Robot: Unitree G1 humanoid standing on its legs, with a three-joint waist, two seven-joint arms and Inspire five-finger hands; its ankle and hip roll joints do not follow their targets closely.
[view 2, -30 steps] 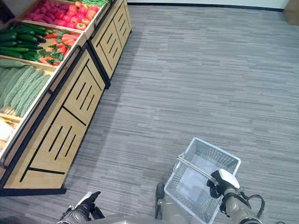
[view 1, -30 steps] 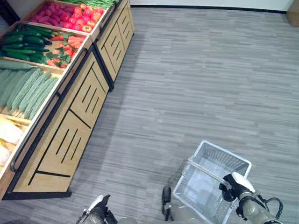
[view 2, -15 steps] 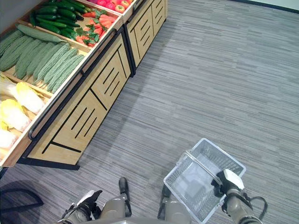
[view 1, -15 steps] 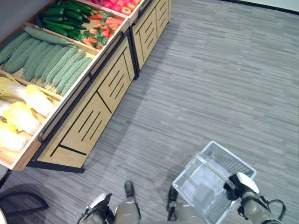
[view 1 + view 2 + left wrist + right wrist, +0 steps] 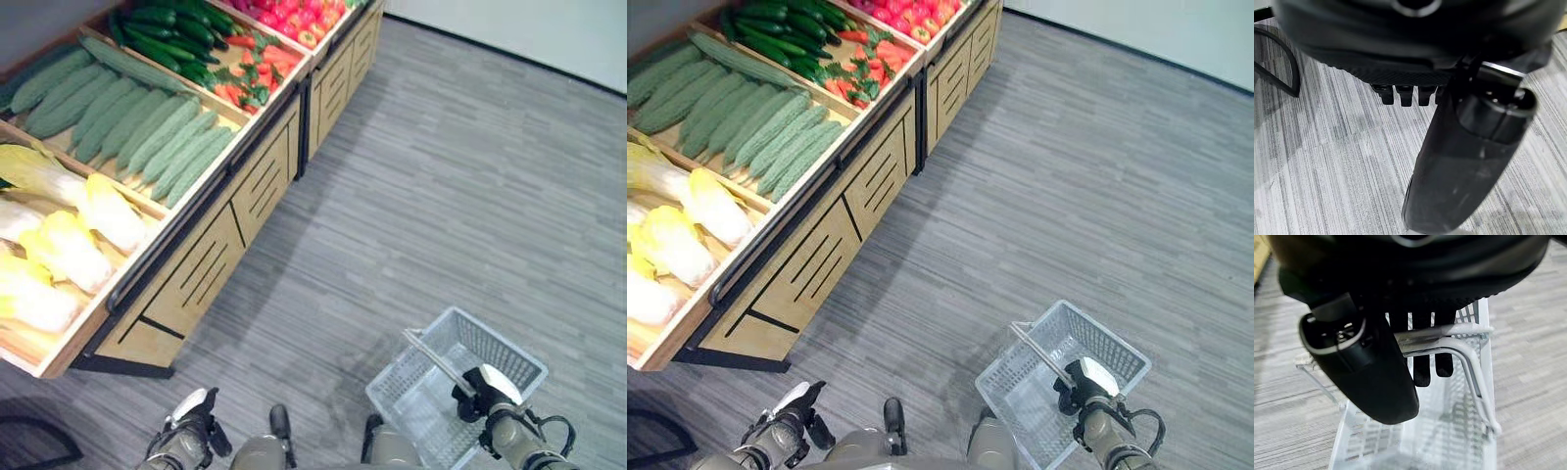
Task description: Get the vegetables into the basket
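With the view now swung toward the cabbages and gourds, the right hand stays curled round the basket handle, vegetables well off left of it, left hand open and empty

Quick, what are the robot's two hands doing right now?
Left hand: fingers open, holding nothing.
Right hand: shut on the basket handle, carrying the white basket.

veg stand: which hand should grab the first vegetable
Left. The left hand is free, open and empty, on the side of the stand with the cabbages. The right hand is shut on the basket handle.
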